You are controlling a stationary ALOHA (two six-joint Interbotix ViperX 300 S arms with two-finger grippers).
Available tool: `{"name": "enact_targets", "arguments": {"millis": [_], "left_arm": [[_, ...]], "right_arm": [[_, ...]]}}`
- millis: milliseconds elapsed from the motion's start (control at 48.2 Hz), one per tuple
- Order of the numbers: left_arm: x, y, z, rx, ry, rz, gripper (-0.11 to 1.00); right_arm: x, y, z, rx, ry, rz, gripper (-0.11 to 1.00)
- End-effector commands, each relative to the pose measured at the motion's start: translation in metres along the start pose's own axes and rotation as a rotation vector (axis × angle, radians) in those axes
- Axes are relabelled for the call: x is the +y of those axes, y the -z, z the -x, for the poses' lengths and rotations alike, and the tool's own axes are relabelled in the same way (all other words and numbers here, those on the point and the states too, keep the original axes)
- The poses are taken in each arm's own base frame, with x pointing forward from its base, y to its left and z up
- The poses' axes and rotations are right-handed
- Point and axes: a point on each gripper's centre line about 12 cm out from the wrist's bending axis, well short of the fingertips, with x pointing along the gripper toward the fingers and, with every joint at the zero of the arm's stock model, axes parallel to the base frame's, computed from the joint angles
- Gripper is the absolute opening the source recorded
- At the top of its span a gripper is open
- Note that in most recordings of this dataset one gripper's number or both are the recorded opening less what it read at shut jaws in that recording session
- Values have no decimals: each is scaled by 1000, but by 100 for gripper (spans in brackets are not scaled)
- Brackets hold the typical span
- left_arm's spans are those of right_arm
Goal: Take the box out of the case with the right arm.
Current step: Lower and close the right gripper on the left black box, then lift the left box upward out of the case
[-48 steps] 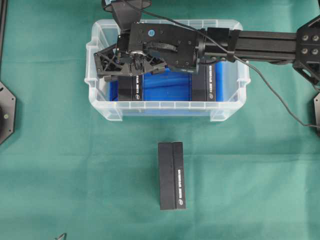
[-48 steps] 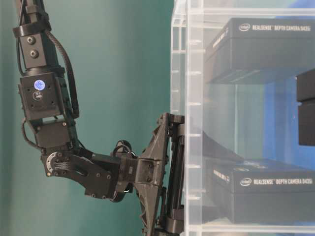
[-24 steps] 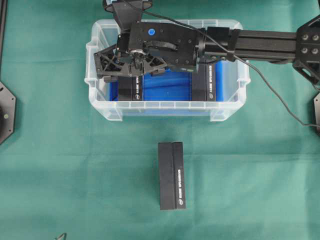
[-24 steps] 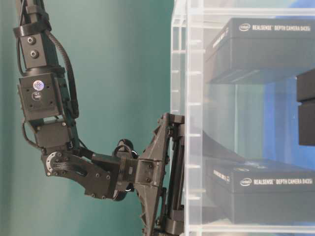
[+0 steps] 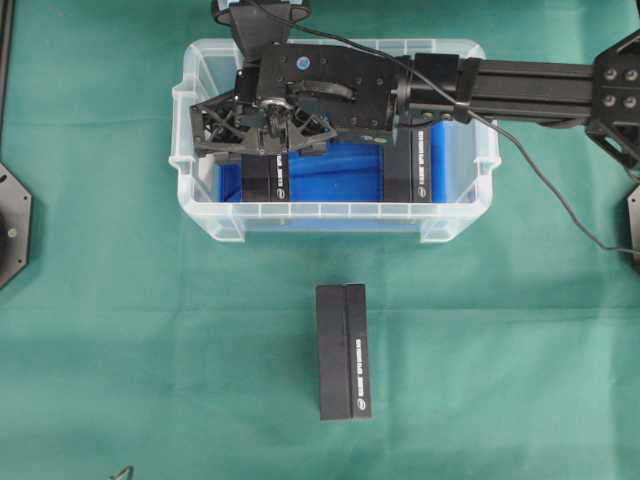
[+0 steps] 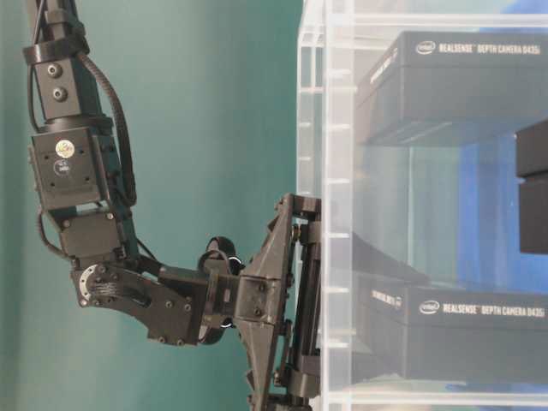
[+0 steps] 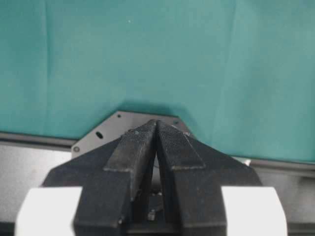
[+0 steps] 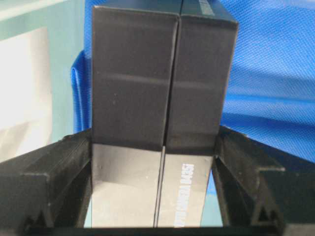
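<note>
While the right claw point(image 8: 155, 196) pinches it, the box point(image 8: 162, 78) reads "CAMERA D435i".

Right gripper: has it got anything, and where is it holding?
The right gripper has its fingers against the long sides of the left-hand black box in the case.

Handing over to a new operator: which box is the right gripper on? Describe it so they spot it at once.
Find the clear case at the top of the overhead view. Two black boxes lie inside; a third lies outside on the green cloth. The target box is the left one inside, between the right gripper's fingers.
</note>
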Motion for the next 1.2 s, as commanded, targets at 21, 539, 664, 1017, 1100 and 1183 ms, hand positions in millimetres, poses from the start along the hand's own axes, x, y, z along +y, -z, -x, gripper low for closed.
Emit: {"name": "enact_targets", "arguments": {"millis": [21,539,664,1017,1100,1183], "left_arm": [[0,-4,7,-28,2,2,0],[0,-4,8,-29,2,4,0],[0,-4,7,-29,2,4,0],[0,-4,8,-31,3,2,0],[0,-4,8,-31,3,2,0],[0,-4,8,-31,3,2,0]], "right_arm": [[6,4,18,0,-42,6,70],[16,-2,108,-8,-64,-5,68],[18,-3,138,-13,-74,-7,68],[14,-9,203,-44,-118,-23,68],[13,-8,213,-46,-132,-24,68],[13,-7,221,-47,-151,-23,68]]}}
